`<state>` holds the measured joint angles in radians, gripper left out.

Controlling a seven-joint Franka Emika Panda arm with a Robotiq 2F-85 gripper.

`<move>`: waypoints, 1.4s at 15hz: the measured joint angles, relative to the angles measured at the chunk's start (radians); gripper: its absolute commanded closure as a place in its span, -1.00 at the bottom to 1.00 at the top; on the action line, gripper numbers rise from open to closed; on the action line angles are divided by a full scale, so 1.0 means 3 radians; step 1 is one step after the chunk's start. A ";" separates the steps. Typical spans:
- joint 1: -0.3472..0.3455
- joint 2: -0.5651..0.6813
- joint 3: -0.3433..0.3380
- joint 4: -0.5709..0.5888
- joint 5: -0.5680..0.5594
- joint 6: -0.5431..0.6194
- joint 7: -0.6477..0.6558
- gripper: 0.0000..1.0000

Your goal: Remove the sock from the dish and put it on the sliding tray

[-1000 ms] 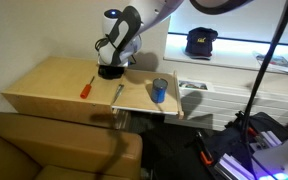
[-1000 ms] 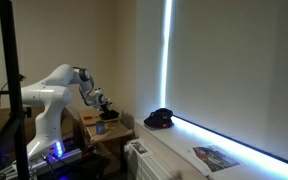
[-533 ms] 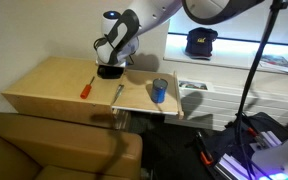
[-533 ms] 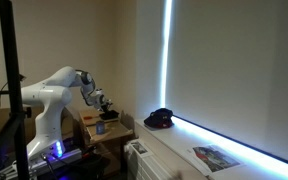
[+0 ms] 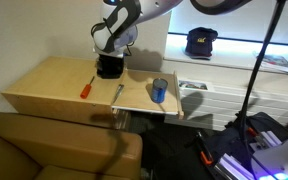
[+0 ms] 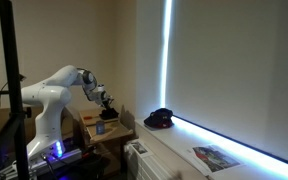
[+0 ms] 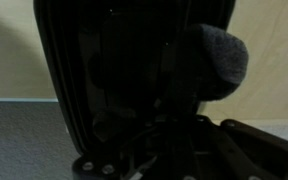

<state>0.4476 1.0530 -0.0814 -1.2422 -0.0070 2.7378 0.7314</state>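
In an exterior view my gripper (image 5: 108,60) hangs over the back middle of the wooden table (image 5: 49,85), shut on a dark sock (image 5: 108,68) that dangles from it. The dish shows black beneath the sock. In the wrist view the dish fills the middle and the sock covers its right part, the sock's fuzzy grey end at upper right, with both fingers (image 7: 259,145) at the bottom. The sliding tray (image 5: 139,102) is the lighter panel at the table's front right. In an exterior view the gripper (image 6: 106,102) is small and dark above the table.
A red-handled screwdriver (image 5: 86,87) and a second tool (image 5: 118,93) lie on the table. A blue cup (image 5: 160,90) stands on the tray's right part. A black cap (image 5: 200,41) rests on the sill behind. A brown couch (image 5: 54,145) sits in front.
The gripper has closed on the sock and risen a little from the table, lifting the dark cloth with it. The tools and the cup have not moved.
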 measured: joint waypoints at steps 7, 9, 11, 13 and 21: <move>-0.0353 -0.0889 0.0531 -0.0402 0.0111 -0.0338 -0.0554 0.98; -0.0354 -0.1252 0.0465 -0.0590 0.0109 -0.0572 -0.0564 0.98; -0.0354 -0.1608 0.0389 -0.0777 0.0083 -0.0825 -0.0564 0.98; -0.0364 -0.1975 0.0335 -0.0980 0.0068 -0.1141 -0.0563 0.98; -0.0705 -0.3065 0.0309 -0.2240 -0.0061 -0.1967 -0.0286 0.98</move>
<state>0.2362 0.1335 0.0113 -1.9141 -0.0252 2.1477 0.6457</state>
